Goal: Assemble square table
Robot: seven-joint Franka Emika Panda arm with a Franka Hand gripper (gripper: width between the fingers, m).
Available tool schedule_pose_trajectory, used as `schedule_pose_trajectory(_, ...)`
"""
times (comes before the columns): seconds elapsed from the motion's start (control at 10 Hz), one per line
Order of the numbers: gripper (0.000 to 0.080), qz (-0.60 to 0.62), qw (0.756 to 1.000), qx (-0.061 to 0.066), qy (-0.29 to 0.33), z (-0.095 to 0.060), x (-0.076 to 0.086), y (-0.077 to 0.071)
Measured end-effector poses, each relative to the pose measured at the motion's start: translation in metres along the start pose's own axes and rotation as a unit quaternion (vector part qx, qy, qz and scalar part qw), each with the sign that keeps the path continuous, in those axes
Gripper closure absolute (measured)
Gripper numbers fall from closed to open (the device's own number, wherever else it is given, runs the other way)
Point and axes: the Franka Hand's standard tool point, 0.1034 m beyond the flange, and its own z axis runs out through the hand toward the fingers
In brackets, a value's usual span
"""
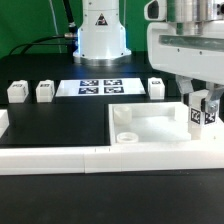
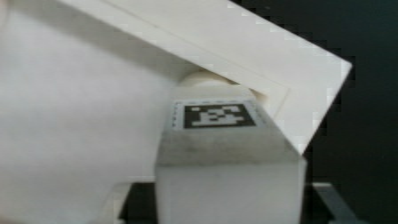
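The jaws look clenched on a leg point(image 1: 198, 116), its tag facing out. The table top point(image 1: 150, 128) lies at three o'clock in the exterior view, with the leg at its three o'clock corner. To seat the leg well, I would centre it over what seems the round socket point(image 2: 210, 80), keep it upright, and press lightly. The arm hangs at two o'clock, gripper point(image 1: 203, 120) pointing straight down.

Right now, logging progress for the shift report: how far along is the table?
Done: tabletop lies by the front rail; its visible sockets are empty. In hand: gripper appears shut on one leg at the tabletop's corner. Left: seating it, plus three loose legs.
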Motion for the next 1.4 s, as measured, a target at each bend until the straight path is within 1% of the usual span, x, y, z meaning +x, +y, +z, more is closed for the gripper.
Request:
schedule_pose_trajectory(0.1,0.0507,0.064,0.998,0.001,-0.006,0.0,0.0,0.001)
schedule_pose_trajectory(0.2,0.0507,0.143,0.99,0.002,-0.01,0.001,-0.002,0.001)
schedule_pose_trajectory(0.3,0.0507,0.219,0.976,0.008,-0.016,0.001,-0.002,0.001)
schedule_pose_trajectory(0.4,0.0505,0.269,0.963,0.011,-0.02,0.001,-0.003,0.002)
schedule_pose_trajectory(0.7,0.0505,0.344,0.939,0.011,-0.02,0.001,-0.003,0.003)
schedule_pose_trajectory(0.8,0.0504,0.349,0.937,0.011,-0.016,0.001,-0.002,0.004)
schedule_pose_trajectory(0.9,0.0504,0.339,0.94,0.01,-0.015,0.001,-0.002,0.004)
schedule_pose_trajectory(1.0,0.0399,0.334,0.942,0.01,-0.015,0.002,-0.002,0.004)
schedule_pose_trajectory(1.1,0.025,0.307,0.952,0.011,-0.015,0.002,-0.002,0.004)
schedule_pose_trajectory(1.2,0.018,0.2,0.98,-0.005,-0.021,-0.001,-0.004,0.003)
schedule_pose_trajectory(1.3,0.0159,0.069,0.997,-0.016,-0.028,-0.006,-0.008,0.0)
schedule_pose_trajectory(1.4,0.0151,0.073,0.997,-0.018,-0.029,-0.009,-0.022,0.0)
